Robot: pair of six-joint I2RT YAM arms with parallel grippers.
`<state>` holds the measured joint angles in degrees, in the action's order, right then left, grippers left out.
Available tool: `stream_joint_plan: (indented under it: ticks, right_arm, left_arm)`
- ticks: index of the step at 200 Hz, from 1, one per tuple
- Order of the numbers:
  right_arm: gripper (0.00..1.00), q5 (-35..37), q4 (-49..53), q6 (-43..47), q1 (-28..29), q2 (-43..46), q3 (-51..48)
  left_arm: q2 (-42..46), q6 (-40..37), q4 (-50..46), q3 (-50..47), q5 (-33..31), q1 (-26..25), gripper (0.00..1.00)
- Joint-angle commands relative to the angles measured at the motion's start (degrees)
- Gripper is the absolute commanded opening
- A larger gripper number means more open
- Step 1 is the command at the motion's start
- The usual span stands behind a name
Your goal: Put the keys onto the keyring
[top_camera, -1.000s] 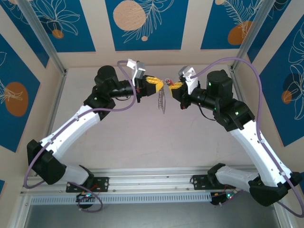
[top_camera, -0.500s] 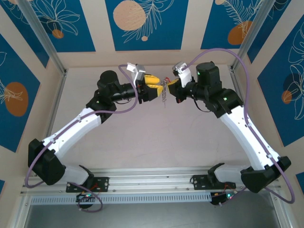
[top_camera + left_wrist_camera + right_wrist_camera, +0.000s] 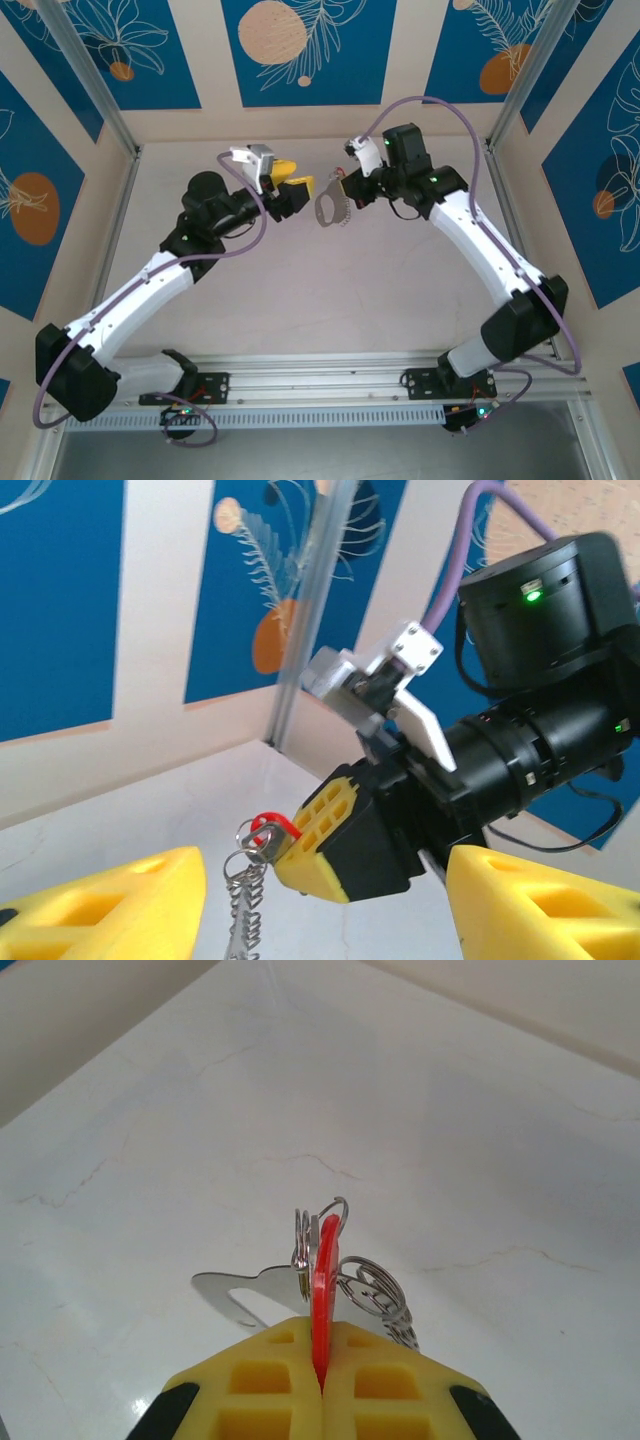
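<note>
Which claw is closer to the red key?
Right. The right claw is shut on the key, pinching its red head. The left claw is open and apart from it, off to the left in the top view.

I can't read any words, numbers, labels or brand marks anywhere here.
</note>
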<state>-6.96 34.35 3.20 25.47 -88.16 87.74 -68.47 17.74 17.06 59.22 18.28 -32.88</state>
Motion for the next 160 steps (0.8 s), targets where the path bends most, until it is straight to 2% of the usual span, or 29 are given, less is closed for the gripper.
stream_joint_plan:
  ticks: [1,44,63,126,160]
  right_arm:
    - [0.00,-4.2,-3.0,-1.2,-0.2,-5.1,4.8]
    - [0.00,-7.1,-1.8,-1.5,0.2,-18.3,16.3]
    - [0.00,-7.9,-1.8,-2.1,1.0,-21.1,17.4]
    - [0.00,-7.9,-15.1,-11.0,4.3,-19.2,-3.4]
    - [0.00,-6.8,-18.7,-13.7,7.5,-16.5,-13.5]
  left_arm:
    - [2.1,1.3,-1.0,-1.9,-3.7,1.4,0.65]
    - [3.4,1.3,-2.4,-3.0,-3.7,3.2,0.66]
    - [3.3,1.4,-2.4,-3.4,-3.6,3.7,0.66]
    - [3.5,3.7,-1.3,-5.4,-3.5,4.3,0.67]
    - [4.2,4.7,-1.8,-5.5,-3.2,4.3,0.67]
